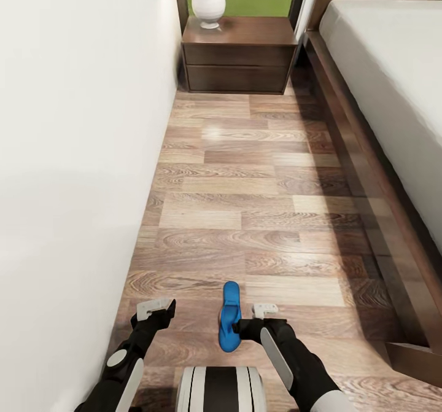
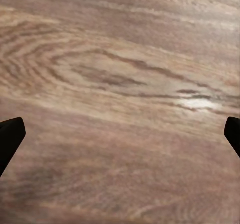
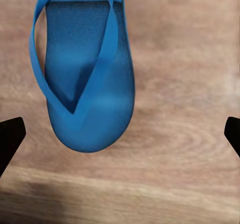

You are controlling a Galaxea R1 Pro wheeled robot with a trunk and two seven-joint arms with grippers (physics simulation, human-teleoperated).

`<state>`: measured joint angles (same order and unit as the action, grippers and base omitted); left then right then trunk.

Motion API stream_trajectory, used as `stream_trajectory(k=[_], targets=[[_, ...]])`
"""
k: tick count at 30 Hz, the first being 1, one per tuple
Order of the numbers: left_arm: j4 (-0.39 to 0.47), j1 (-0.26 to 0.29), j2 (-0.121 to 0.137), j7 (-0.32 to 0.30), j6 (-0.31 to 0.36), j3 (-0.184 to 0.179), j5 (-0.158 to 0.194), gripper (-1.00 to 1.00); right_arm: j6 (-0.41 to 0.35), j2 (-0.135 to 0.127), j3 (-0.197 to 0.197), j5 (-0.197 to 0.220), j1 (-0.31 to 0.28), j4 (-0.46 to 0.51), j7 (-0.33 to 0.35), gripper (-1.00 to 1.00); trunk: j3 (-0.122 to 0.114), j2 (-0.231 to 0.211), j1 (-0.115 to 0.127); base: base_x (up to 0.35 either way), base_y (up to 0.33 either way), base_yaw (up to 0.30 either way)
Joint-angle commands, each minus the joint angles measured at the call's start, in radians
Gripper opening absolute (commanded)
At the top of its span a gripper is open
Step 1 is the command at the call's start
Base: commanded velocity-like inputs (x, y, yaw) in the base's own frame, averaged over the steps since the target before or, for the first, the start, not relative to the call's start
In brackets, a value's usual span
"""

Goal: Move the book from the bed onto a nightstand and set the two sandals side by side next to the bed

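The robot stands in the narrow aisle of wood-plank floor [image 1: 245,172] between the white wall [image 1: 73,154] and the bed [image 1: 393,93], looking down its length toward a dark-brown nightstand [image 1: 238,56] that carries a white vase-shaped lamp base [image 1: 209,3]. 1 blue sandal [image 1: 229,317] lies flat on the planks just in front of the robot's base, its length running along the aisle, roughly parallel to the bed frame. The right gripper [image 1: 248,320] hovers over its edge, above the floor, and in the right wrist view its 2 dark fingertips [image 3: 10,139] stand wide apart at the frame edges, with the sandal's rounded end and thong straps [image 3: 85,73] lying ahead of them rather than between them; the jaws are spread and hold nothing. That open pose suits either a pick-up or a release, and I cannot tell which. The left gripper [image 1: 161,314] hovers well to the sandal's other side, its fingertips [image 2: 11,136] likewise spread over bare wood, apparently kept out of the way. The nightstand top near the lamp looks free for a thin paperback.
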<state>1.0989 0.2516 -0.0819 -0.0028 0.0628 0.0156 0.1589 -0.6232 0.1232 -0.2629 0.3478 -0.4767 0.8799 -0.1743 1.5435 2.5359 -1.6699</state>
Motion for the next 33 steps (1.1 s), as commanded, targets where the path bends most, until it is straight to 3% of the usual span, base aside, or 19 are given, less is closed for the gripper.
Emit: stream_trajectory(k=[1, 33], targets=[[0.002, 0.0, -0.001, 0.0, 0.006, 0.001, 0.01, 1.0, -0.003, 0.0, -0.002, 0.011, 0.0, 0.002, -0.01, 1.0, 0.001, 0.0, 0.0, 0.0, 0.0, 0.0], [0.001, 0.0, 0.0, -0.001, 0.004, 0.001, 0.01, 1.0, -0.003, 0.0, -0.003, 0.011, 0.0, 0.004, -0.008, 1.0, 0.001, 0.0, 0.0, 0.037, 0.019, 0.0]])
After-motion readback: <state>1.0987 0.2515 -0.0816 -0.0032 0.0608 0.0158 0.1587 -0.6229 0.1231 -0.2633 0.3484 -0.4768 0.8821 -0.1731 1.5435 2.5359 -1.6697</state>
